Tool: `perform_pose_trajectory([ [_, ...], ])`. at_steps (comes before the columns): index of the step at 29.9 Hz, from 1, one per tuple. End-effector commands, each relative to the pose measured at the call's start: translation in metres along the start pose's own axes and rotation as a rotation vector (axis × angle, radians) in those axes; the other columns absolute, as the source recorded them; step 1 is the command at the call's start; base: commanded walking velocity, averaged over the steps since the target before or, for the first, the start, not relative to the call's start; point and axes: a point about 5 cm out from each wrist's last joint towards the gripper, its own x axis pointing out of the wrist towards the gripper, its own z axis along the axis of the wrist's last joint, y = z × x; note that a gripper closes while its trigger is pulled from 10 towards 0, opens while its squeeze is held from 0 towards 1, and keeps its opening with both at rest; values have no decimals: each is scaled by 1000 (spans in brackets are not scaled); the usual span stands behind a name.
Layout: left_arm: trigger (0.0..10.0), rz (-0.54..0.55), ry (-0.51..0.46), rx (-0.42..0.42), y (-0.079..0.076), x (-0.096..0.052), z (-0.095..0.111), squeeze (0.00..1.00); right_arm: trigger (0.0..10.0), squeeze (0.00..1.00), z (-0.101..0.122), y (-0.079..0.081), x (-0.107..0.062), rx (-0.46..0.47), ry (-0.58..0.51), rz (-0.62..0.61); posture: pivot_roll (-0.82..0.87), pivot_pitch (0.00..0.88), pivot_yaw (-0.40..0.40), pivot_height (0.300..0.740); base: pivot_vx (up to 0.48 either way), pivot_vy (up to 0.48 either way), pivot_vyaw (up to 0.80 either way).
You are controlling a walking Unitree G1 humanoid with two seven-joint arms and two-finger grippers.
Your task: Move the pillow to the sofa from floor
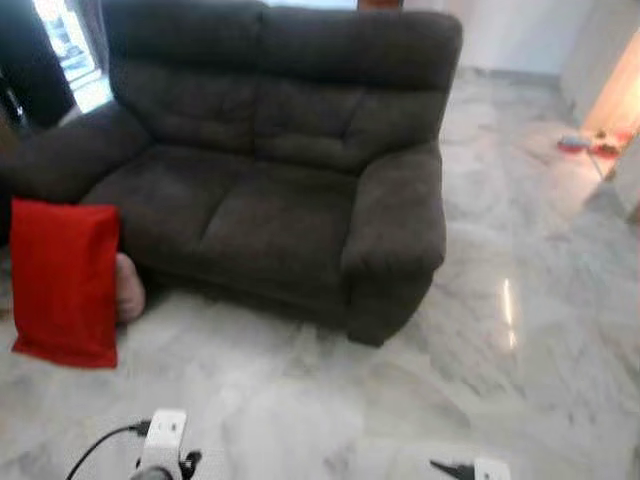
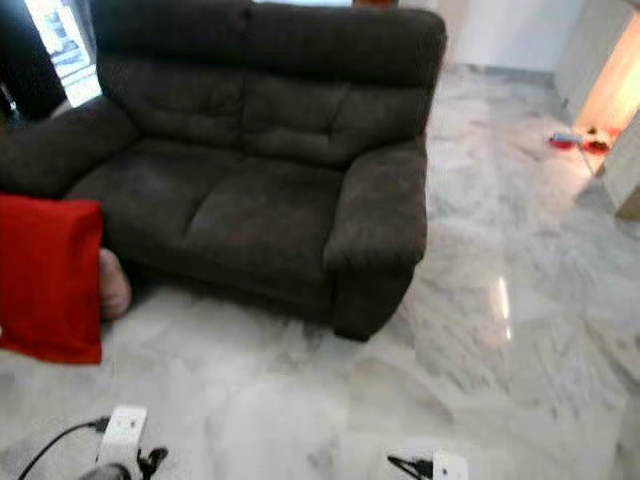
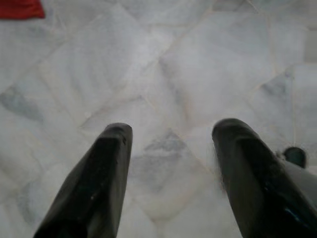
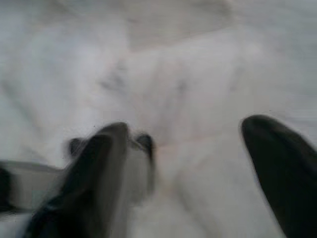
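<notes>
A red pillow (image 1: 65,282) stands upright on the marble floor (image 1: 300,400) at the left, leaning by the front left corner of a dark grey two-seat sofa (image 1: 270,170). A corner of the red pillow (image 3: 21,9) also appears in the left wrist view. My left gripper (image 3: 171,136) hangs open above bare floor tiles, well short of the pillow. My right gripper (image 4: 190,134) is open too, over blurred floor. Both wrists poke in at the bottom of the eye views.
A pinkish rounded object (image 1: 130,288) lies behind the pillow against the sofa base. Small colourful items (image 1: 590,143) lie on the floor at the far right near a doorway. A window (image 1: 65,40) is behind the sofa's left arm. Open marble floor stretches to the right.
</notes>
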Motion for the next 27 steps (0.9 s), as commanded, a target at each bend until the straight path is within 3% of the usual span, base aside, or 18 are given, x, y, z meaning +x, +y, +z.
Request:
perform_pose_trajectory([
  [1,10000,26,13,-2,10,-1,-1,0,10000,0,4,7,2,16,-13,13,40,0,-27,740,0,480,0],
  [27,10000,27,13,-3,10,-1,-1,0,10000,0,4,7,2,15,-12,14,40,0,-27,740,0,480,0],
])
